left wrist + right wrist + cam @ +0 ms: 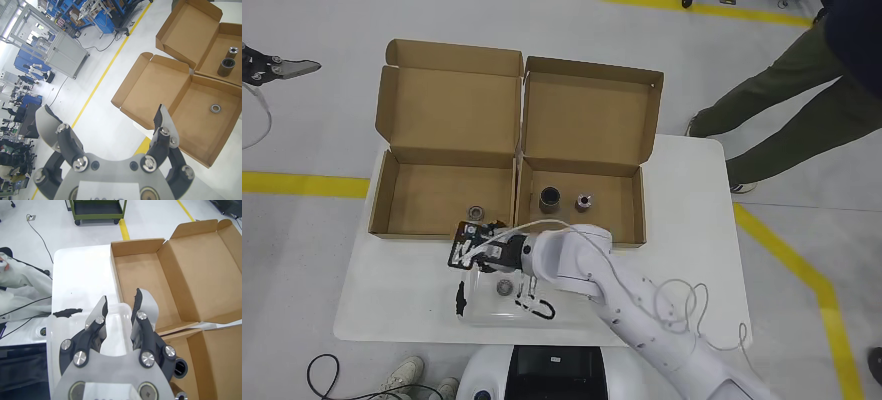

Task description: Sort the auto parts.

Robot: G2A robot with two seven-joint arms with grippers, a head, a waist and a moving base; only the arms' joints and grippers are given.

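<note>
A white table (682,200) is standing on a grey floor (342,100), with a yellow line (302,184) passing under it. A green cart (98,209) is sitting beyond the table, with a black cable (44,244) trailing nearby. A grey cabinet (62,51) and blue benches (103,17) are standing farther off.

The scene is set in a robotics workshop on an industrial floor. A pale sealed floor (322,100) is marked with yellow lane tape (105,70), and loose cables (43,240) are trailed across it. Blue workbenches (102,20) piled with equipment are ranged along the far side, beside an aluminium-framed enclosure (56,47). A white wheeled robot (40,73) is seen farther back, near desks and black office chairs (20,153). A green castored trolley (98,216) is stood beyond the white tabletop (81,272), on which open cardboard boxes (432,200) are laid out.
</note>
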